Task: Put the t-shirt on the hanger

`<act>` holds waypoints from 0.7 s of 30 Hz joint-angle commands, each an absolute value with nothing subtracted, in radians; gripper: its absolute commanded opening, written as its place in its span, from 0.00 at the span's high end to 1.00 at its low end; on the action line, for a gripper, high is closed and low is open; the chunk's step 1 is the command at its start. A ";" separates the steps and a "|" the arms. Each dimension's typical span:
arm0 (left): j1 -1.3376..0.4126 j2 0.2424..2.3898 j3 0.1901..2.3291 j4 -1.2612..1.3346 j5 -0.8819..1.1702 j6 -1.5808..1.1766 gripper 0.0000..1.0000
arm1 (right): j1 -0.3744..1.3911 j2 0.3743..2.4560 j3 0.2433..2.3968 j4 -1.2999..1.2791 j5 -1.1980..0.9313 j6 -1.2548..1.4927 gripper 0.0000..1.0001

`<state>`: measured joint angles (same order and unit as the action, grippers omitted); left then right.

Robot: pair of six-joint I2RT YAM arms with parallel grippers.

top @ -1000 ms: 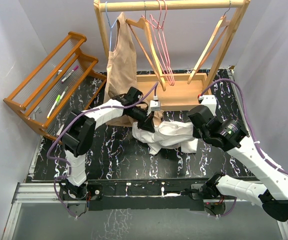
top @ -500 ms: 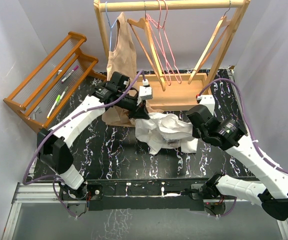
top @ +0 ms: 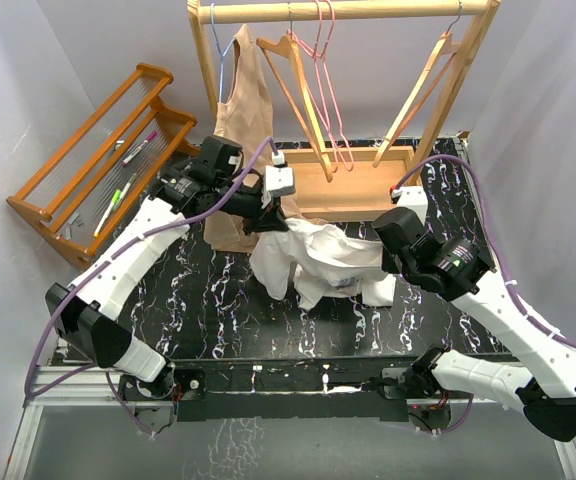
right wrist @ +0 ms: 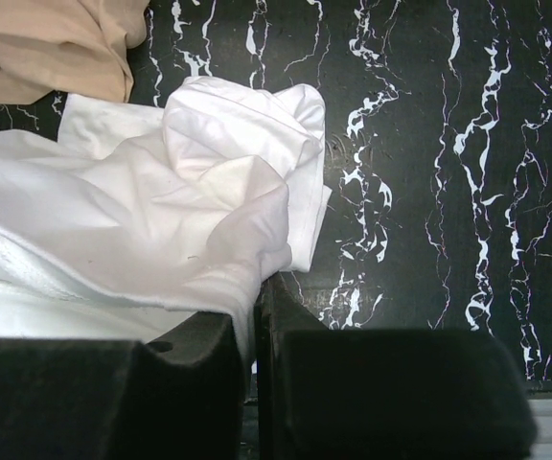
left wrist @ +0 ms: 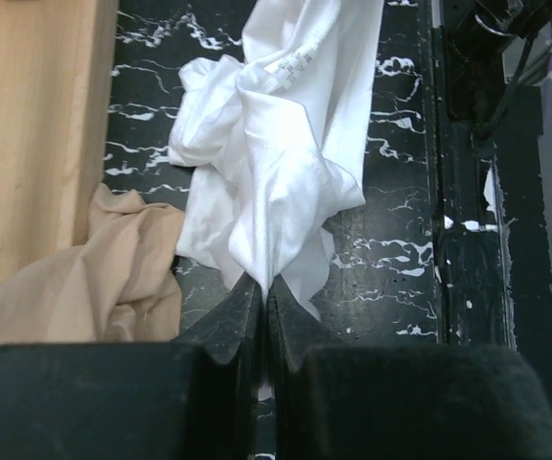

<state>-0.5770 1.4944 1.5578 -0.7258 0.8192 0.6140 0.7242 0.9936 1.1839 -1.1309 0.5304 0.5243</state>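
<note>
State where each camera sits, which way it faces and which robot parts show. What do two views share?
Top external: above and behind the bases, looking down at the table, rack and both arms.
Left wrist: looks past the shut left gripper at the t-shirt it pinches.
Right wrist: looks past the shut right gripper, which pinches the same cloth.
Shared: both wrist views show the t-shirt and beige garment.

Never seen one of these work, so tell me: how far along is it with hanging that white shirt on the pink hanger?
Early days. Done: the left claw and right claw are each shut on the white t-shirt. In hand: the left one holds its end raised above the table. Left: the pink hanger hangs bare on the wooden rail.
</note>
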 commanded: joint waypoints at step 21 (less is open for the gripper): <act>-0.558 1.541 1.975 -1.187 0.625 0.731 1.00 | 0.721 1.100 1.295 -0.884 0.451 0.374 0.81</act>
